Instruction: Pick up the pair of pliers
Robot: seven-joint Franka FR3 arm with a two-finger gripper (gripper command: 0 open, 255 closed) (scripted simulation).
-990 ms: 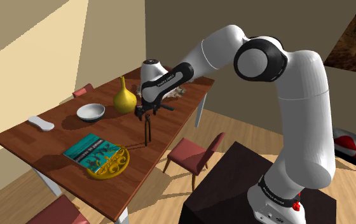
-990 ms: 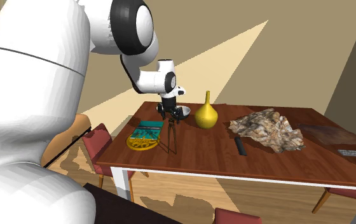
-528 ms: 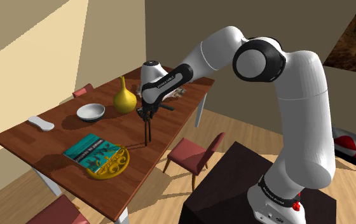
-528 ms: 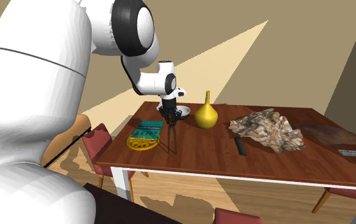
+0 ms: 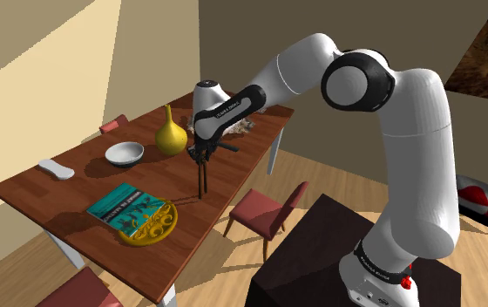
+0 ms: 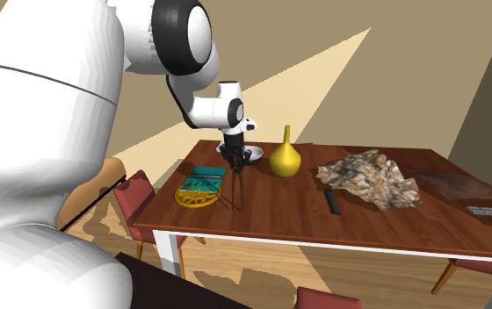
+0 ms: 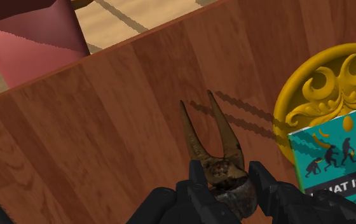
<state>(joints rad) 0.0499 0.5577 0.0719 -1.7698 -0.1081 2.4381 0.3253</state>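
Rust-brown pliers (image 7: 219,170) are pinched at the head between the black fingers (image 7: 198,191) of the gripper (image 7: 226,188), which are closed against both sides of it. The long axis runs straight on from the fingers, and the two handles are splayed away from the fingertips, down toward the wooden table (image 5: 77,187). Whether the handle tips touch the wood or hang just above it cannot be told. A straight lift along that axis is judged to be called for. Open room is seen above. A yellow dish (image 5: 151,227) and a teal book (image 5: 122,202) lie to one side of the fingers, near but apart, and the table edge is close beyond the handles.
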